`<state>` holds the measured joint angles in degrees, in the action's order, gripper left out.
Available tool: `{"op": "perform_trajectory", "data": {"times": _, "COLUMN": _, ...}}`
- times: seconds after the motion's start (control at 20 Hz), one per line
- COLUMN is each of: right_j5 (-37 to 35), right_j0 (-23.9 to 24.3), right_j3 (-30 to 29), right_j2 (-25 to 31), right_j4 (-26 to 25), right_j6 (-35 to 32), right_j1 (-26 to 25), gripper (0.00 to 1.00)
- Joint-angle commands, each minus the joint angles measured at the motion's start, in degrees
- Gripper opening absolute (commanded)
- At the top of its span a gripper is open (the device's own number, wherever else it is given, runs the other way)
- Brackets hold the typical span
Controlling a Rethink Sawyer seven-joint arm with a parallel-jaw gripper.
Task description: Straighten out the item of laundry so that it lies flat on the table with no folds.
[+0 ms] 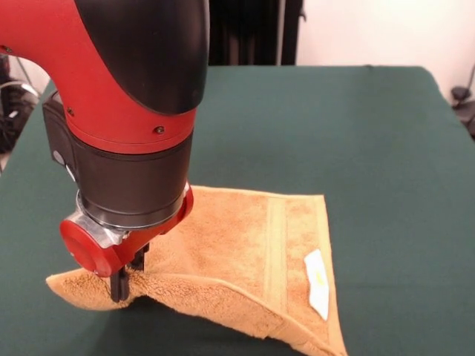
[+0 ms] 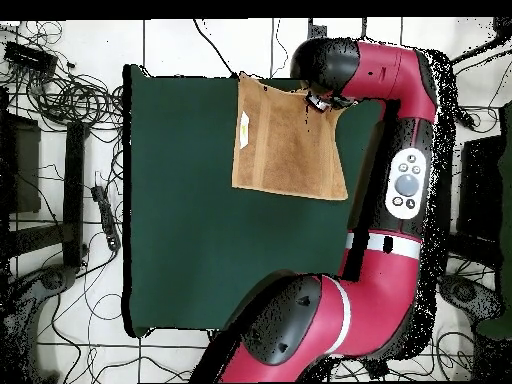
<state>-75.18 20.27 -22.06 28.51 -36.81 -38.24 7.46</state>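
Observation:
The golden-orange towel [image 1: 245, 245] lies on the dark green table [image 1: 334, 126] near its front edge, with a woven band and a white care tag [image 1: 318, 282] at its right end. Its front edge is raised in a thick folded ridge running left to the gripper. My gripper [image 1: 125, 283] points straight down at the towel's front left corner and is shut on the cloth there. In the overhead view the towel [image 2: 285, 150] sits at the table's [image 2: 200, 240] top edge, with the gripper [image 2: 316, 100] at its upper right corner.
The red and black arm [image 2: 400, 180] runs along the table's right side in the overhead view. Cables [image 2: 70, 90] and stands lie on the floor around the table. A dark stand [image 1: 464, 96] shows off the table's right edge in the front view.

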Motion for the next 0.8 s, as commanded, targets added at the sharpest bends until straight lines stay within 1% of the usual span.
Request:
{"op": "perform_trajectory", "data": {"times": 0.05, "right_j5": -3.68, "right_j0": -2.82, "right_j3": -1.58, "right_j2": 5.51, "right_j4": 0.28, "right_j6": 12.24, "right_j1": -0.20, "gripper": 0.00}}
{"op": "perform_trajectory", "data": {"times": 0.25, "right_j5": -4.46, "right_j0": -2.84, "right_j3": -0.57, "right_j2": 5.91, "right_j4": 0.12, "right_j6": 11.34, "right_j1": -0.61, "gripper": 0.00}}
{"op": "perform_trajectory", "data": {"times": 0.3, "right_j5": -4.49, "right_j0": -2.94, "right_j3": -0.41, "right_j2": 5.82, "right_j4": 0.01, "right_j6": 11.43, "right_j1": -0.65, "gripper": 1.00}}
{"op": "perform_trajectory", "data": {"times": 0.55, "right_j5": -4.19, "right_j0": -3.17, "right_j3": -0.38, "right_j2": 5.66, "right_j4": 0.11, "right_j6": 10.52, "right_j1": -0.68, "gripper": 1.00}}
{"op": "perform_trajectory", "data": {"times": 0.8, "right_j5": -4.48, "right_j0": -3.26, "right_j3": 0.30, "right_j2": 5.66, "right_j4": -0.08, "right_j6": 11.13, "right_j1": -0.94, "gripper": 1.00}}
